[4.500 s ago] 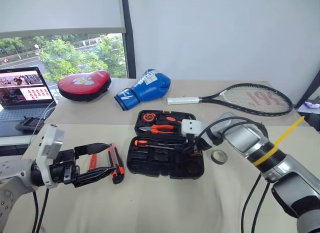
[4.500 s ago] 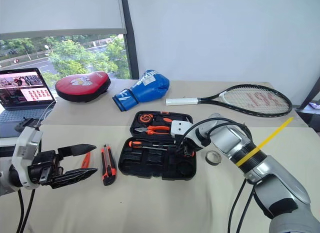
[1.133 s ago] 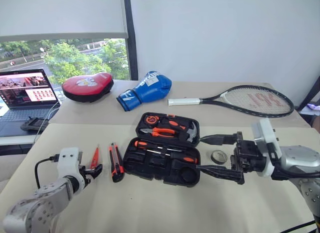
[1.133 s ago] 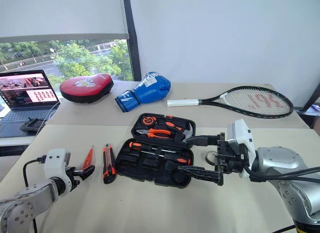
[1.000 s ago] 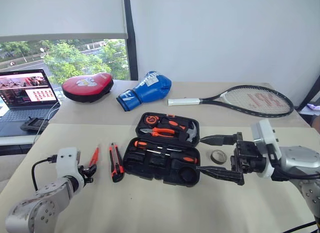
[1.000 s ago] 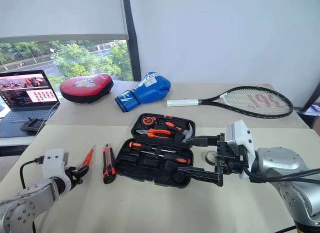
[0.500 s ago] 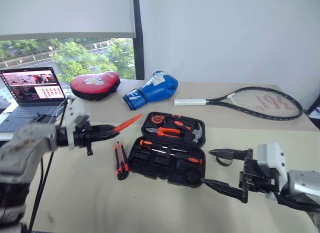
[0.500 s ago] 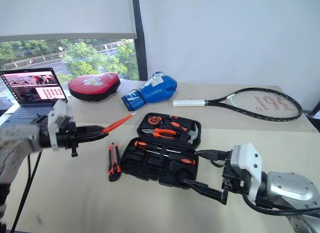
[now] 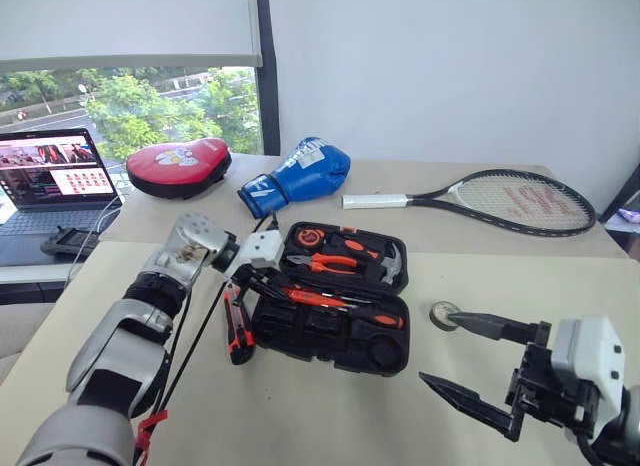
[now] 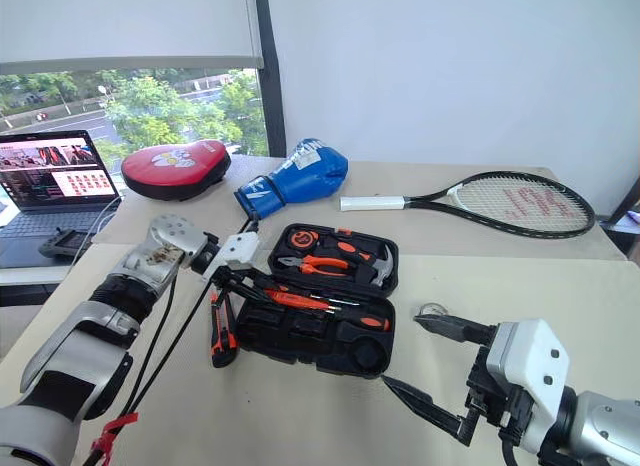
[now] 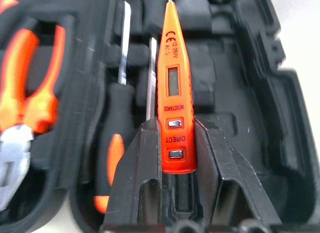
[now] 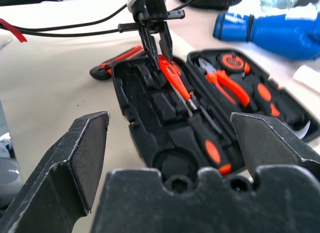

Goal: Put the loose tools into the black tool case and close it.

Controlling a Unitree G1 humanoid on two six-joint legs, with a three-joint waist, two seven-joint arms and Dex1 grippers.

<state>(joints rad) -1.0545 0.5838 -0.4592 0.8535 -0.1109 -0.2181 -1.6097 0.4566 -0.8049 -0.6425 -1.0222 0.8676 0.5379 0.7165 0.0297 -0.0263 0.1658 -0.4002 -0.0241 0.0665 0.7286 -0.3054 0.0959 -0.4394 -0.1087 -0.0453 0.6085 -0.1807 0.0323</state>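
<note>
Nearest me, my right pincer (image 9: 470, 358) hangs low over the worktop (image 9: 330, 416) with its two black fingers spread wide, holding nothing. Just beyond its upper fingertip lies the small grey tape roll (image 9: 444, 314), flat on the beige surface, beside the case's right end. Left of that sits the black tool case (image 10: 318, 331), lid thrown open, rounded corners, moulded slots inside; two silver-shafted screwdrivers with orange-black handles (image 10: 345, 313) lie in the near half, and orange-handled pliers (image 9: 335, 262) and a hammer (image 9: 392, 263) fill the lid half. My left pincer (image 10: 238, 274) reaches over the case's left end, clamped on the small orange screwdriver (image 11: 173, 98), whose tip points across the tray above the other shafts. The left wrist view lets me read that tool: a little window and printed lettering on a flat orange body, squeezed between my two fingers (image 11: 145, 168). The right wrist view shows it slanting down into the tray. The orange-black utility knife (image 9: 234, 326) lies on the worktop just left of the case. Farther back rest a blue boxing glove (image 9: 298, 175), a red pad (image 9: 178, 166), a tennis racket (image 9: 500, 198) and a laptop (image 9: 45, 184).
</note>
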